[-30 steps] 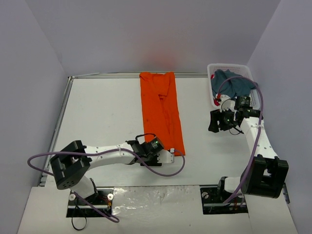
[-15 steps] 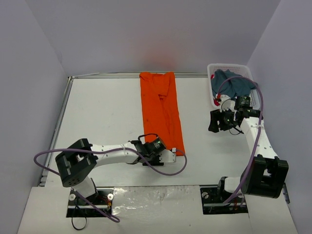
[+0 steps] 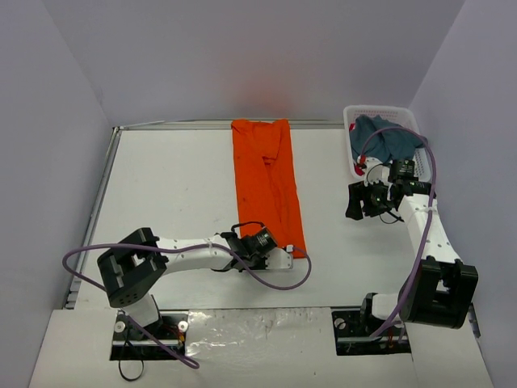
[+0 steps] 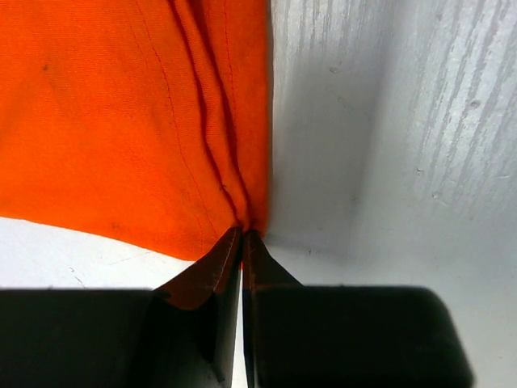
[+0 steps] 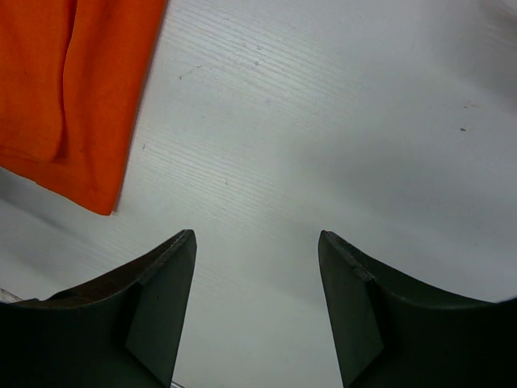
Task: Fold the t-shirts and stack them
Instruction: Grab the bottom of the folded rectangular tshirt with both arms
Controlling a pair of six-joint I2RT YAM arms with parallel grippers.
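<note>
An orange t-shirt (image 3: pixel 268 182) lies folded into a long narrow strip down the middle of the table, from the far edge toward me. My left gripper (image 3: pixel 292 255) is shut on its near left corner; in the left wrist view the cloth (image 4: pixel 137 121) bunches into folds at the pinched fingertips (image 4: pixel 230 242). The teal-blue t-shirt (image 3: pixel 388 139) is heaped in the white basket (image 3: pixel 352 129) at the far right. My right gripper (image 3: pixel 356 202) hovers open over bare table, right of the orange t-shirt (image 5: pixel 73 89), with nothing between its fingers (image 5: pixel 166 279).
The white lattice basket stands at the table's far right corner, with a small red item (image 3: pixel 356 169) at its near side. A metal rail (image 3: pixel 101 194) runs along the table's left edge. Grey walls close in the back and sides.
My left arm came down a little at the orange t-shirt's near left corner, and its gripper shut on that corner. The right arm stayed still.
</note>
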